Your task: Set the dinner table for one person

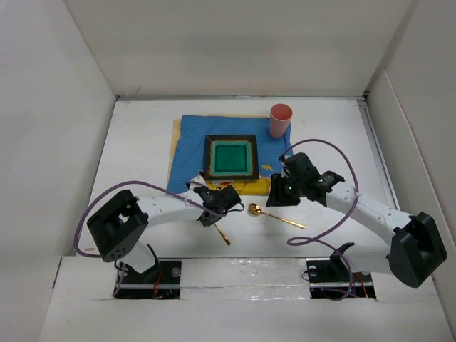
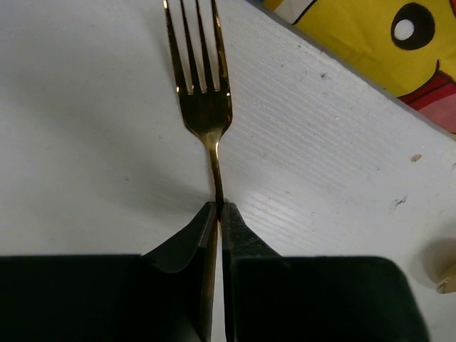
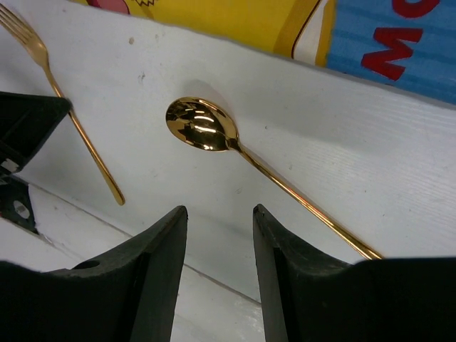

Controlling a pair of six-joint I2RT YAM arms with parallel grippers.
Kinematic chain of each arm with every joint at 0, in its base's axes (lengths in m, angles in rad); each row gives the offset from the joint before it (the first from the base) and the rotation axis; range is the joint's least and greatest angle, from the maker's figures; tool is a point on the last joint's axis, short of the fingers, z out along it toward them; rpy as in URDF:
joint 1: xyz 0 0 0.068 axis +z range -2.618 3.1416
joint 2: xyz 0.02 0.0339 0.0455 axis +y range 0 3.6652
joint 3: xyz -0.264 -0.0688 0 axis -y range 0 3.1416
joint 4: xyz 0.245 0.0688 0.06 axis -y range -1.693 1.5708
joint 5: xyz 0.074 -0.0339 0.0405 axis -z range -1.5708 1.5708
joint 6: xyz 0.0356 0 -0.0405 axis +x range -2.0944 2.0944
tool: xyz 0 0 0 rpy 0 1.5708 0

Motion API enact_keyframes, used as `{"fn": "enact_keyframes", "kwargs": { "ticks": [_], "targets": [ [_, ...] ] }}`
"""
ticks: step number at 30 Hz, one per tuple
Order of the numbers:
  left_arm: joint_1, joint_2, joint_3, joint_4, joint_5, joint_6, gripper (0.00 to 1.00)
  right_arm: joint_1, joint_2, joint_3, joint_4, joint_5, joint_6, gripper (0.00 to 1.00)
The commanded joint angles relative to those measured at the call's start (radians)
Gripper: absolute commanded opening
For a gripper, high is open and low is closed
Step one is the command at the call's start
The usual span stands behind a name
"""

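Clamping the fork (image 2: 206, 107) at the thin neck just below its tines, the left gripper (image 2: 219, 208) has its jaws pressed together on the gold metal. The handle sticks out toward the near edge and the tines point away toward the placemat (image 1: 189, 142). Whether the fork rests on the table (image 1: 135, 149) or is raised off it I cannot tell.

Just to the right lies the spoon (image 3: 203, 127), also gold, flat on the table. Its bowl is toward the fork and its long handle runs off to the right and nearer. The right gripper (image 3: 219, 210) hangs close by the spoon with its jaws moderately apart, nothing between them and touching nothing.

Farther back is the placemat, blue cloth with yellow cartoon print along its near edge. A square plate (image 1: 210, 158), dark-rimmed with a green middle, sits on it. A pink cup (image 1: 280, 119) stands upright at the mat's far right corner. The white table carries all of this and reaches out to the white panels on three sides.
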Motion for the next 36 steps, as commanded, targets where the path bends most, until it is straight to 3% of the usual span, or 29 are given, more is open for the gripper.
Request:
{"fn": "enact_keyframes", "kwargs": {
  "ticks": [1, 6, 9, 10, 13, 14, 15, 17, 20, 27, 36],
  "targets": [
    [-0.033, 0.008, -0.016, -0.171, -0.061, 0.006, 0.0, -0.028, -0.037, 0.057, -0.005, -0.029, -0.028, 0.47],
    [-0.033, -0.079, 0.099, -0.263, -0.159, 0.175, 0.0, -0.046, -0.025, 0.06, 0.008, -0.051, -0.024, 0.47],
    [0.033, -0.085, 0.188, -0.252, -0.222, 0.359, 0.0, -0.057, -0.027, 0.06, 0.01, -0.048, -0.022, 0.47],
    [0.059, -0.088, 0.203, -0.229, -0.233, 0.482, 0.0, -0.057, -0.03, 0.06, 0.012, -0.048, -0.019, 0.47],
    [0.199, -0.09, 0.245, -0.087, -0.215, 0.684, 0.0, -0.057, -0.036, 0.062, 0.005, -0.043, -0.018, 0.47],
    [0.282, -0.096, 0.246, -0.03, -0.192, 0.85, 0.0, -0.066, -0.04, 0.06, 0.002, -0.037, -0.016, 0.47],
    [0.321, -0.099, 0.245, 0.075, -0.184, 0.912, 0.0, -0.066, -0.046, 0.059, -0.001, -0.029, -0.016, 0.47],
    [0.409, -0.081, 0.272, 0.166, -0.086, 1.09, 0.0, -0.066, -0.062, 0.053, -0.008, -0.016, -0.015, 0.47],
    [0.509, -0.017, 0.331, 0.268, -0.051, 1.237, 0.0, -0.066, -0.086, 0.044, -0.021, -0.002, -0.005, 0.47],
    [0.545, 0.174, 0.475, 0.38, 0.012, 1.419, 0.0, -0.066, -0.128, 0.005, -0.034, 0.023, 0.019, 0.47],
    [0.569, 0.315, 0.529, 0.423, 0.051, 1.431, 0.0, -0.066, -0.155, -0.009, -0.056, 0.037, 0.045, 0.42]
  ]
}}
